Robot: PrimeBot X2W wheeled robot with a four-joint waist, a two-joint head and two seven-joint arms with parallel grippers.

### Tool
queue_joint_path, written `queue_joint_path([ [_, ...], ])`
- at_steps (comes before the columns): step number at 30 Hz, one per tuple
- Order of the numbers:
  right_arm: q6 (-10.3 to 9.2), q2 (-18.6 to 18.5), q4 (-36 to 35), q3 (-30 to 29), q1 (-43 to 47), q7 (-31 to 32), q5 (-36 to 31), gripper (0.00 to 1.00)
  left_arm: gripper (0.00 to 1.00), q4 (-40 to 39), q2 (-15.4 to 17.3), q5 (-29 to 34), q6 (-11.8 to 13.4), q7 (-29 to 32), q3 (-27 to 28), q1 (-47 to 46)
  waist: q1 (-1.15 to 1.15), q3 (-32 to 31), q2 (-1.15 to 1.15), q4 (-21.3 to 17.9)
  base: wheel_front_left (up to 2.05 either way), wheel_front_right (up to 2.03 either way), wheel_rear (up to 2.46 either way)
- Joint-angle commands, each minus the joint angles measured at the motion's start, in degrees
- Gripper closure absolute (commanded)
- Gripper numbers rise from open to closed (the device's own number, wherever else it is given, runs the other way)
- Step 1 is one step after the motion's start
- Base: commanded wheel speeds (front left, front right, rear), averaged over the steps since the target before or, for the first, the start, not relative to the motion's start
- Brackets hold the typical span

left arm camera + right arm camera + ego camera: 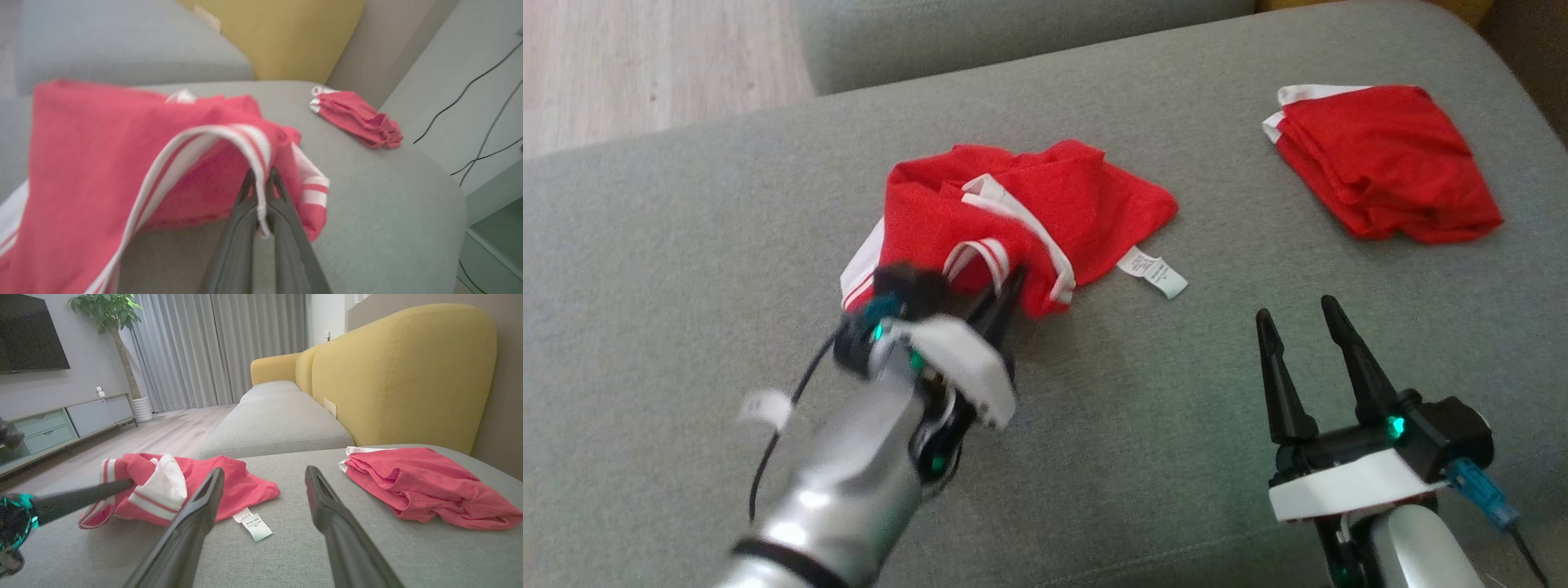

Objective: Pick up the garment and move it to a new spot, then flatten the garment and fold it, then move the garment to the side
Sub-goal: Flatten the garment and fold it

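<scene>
A crumpled red garment (1045,204) with white striped trim lies on the grey sofa cushion (670,269), its white label (1153,272) trailing to the right. My left gripper (1006,282) is shut on the garment's striped trim at its near edge; the left wrist view shows the trim (249,143) pinched between the fingers and lifted a little. The same garment (196,486) is in the right wrist view, with the left fingers (81,496) reaching in from the left. My right gripper (1298,314) hovers open over bare cushion to the right, holding nothing.
A second red garment (1384,159), folded, rests at the cushion's far right (425,482). A yellow sofa back (400,371) rises behind it. Wooden floor (645,65) lies beyond the cushion's far left edge. Black cables (482,122) hang off the right side.
</scene>
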Motion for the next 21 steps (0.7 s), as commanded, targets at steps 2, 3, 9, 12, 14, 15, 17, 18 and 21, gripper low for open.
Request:
queue_joint_path([
  [2, -0.05, -0.07, -1.98, 2.0, -1.43, -0.22, 0.4, 0.0, 1.0, -4.4, 0.53, -2.61, -0.36, 0.43, -1.68, -10.08, 0.0, -1.54, 0.0, -1.96, 0.0, 0.0, 0.0],
  [3, -0.05, -0.05, -1.99, 2.09, -1.59, -0.22, 0.45, 0.0, 1.0, -5.5, 0.53, -3.98, -0.37, 1.25, -2.7, -12.11, 0.0, -1.85, 0.0, -2.62, 0.0, 0.0, 0.0],
  [9, -0.05, 0.04, -2.34, 1.95, -1.92, -0.22, 0.9, 0.0, 1.0, -10.71, 2.14, -12.75, -0.39, 4.43, -4.17, -26.39, 0.0, -3.16, 0.0, -5.89, 0.0, 0.0, 0.0],
  [12, -0.05, 0.06, -2.43, 1.84, -1.59, -0.22, 1.18, 0.0, 1.0, -11.38, 3.54, -14.1, -0.39, 4.91, -4.58, -31.73, 0.0, -3.46, 0.0, -6.32, 0.0, 0.0, 0.0],
  [14, -0.05, 0.06, -2.39, 1.92, -1.22, -0.22, 1.43, 0.0, 1.0, -11.37, 4.78, -15.52, -0.4, 4.8, -4.83, -36.53, 0.0, -3.86, 0.0, -6.65, 0.0, 0.0, 0.0],
  [15, -0.05, 0.06, -2.32, 1.91, -1.04, -0.22, 1.47, 0.0, 1.0, -11.2, 5.22, -16.62, -0.4, 4.6, -4.64, -38.47, 0.0, -4.07, 0.0, -6.69, 0.0, 0.0, 0.0],
  [17, -0.05, 0.07, -2.23, 1.67, -0.71, -0.22, 1.48, 0.0, 1.0, -11.34, 6.13, -18.89, -0.4, 3.97, -4.48, -41.79, 0.0, -4.43, 0.0, -6.38, 0.0, 0.0, 0.0],
  [18, -0.05, 0.07, -2.26, 1.49, -0.64, -0.22, 1.51, 0.0, 1.0, -11.44, 6.78, -19.81, -0.4, 3.73, -4.65, -42.9, 0.0, -4.6, 0.0, -6.09, 0.0, 0.0, 0.0],
  [21, -0.05, 0.07, -2.73, 0.47, -0.27, -0.22, 1.39, 0.0, 1.0, -11.84, 8.87, -23.32, -0.4, 3.19, -5.23, -42.6, 0.0, -5.07, 0.0, -4.38, 0.0, 0.0, 0.0],
])
